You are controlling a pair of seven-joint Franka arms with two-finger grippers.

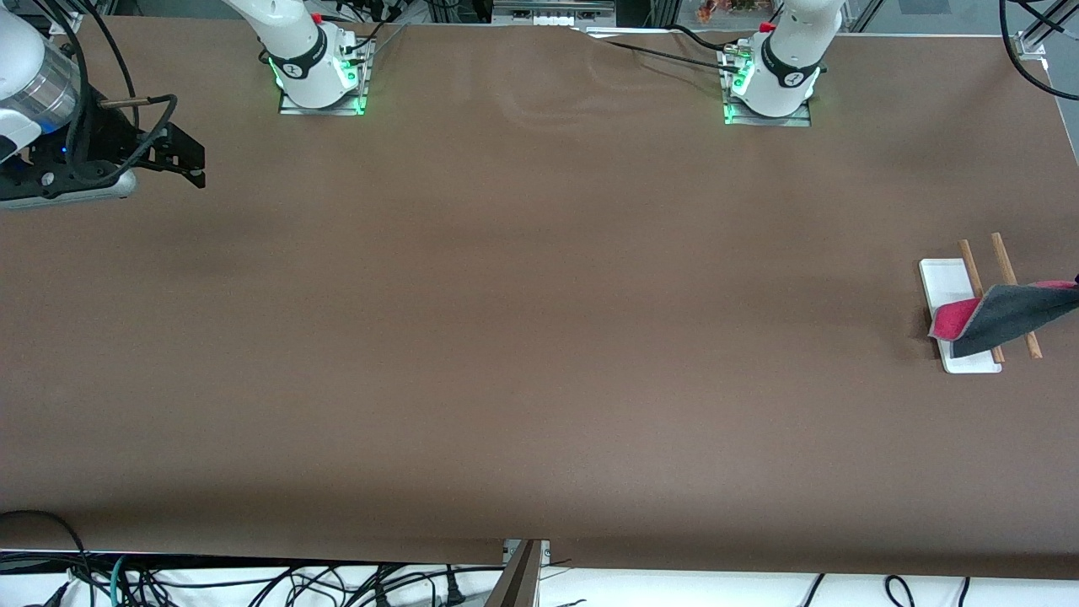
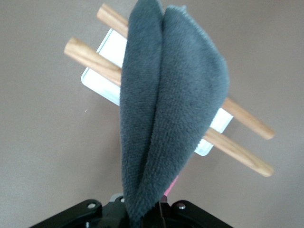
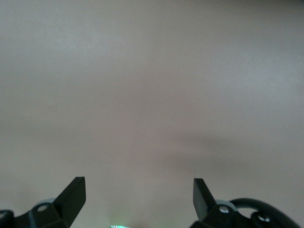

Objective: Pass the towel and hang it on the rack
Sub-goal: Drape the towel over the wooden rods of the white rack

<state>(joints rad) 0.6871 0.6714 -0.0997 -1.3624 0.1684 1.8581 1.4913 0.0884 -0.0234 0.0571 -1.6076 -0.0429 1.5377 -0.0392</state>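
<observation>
left pincer (image 2: pixel 145 213) clenched on the towel (image 1: pixel 1007 310) | towel seen folded, grey face outward, pink-red inside, held over the rack (image 1: pixel 946 278) at the left arm's bench end | right pincer (image 3: pixel 138 190) released, kept waiting above bare bench (image 1: pixel 506 337)

Even overhead light, soft faint shadows

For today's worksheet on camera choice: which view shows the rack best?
The left wrist view: both rods of the rack and its white base show close up under the towel. The front view shows it small at the table's edge; the right wrist view shows none.
</observation>
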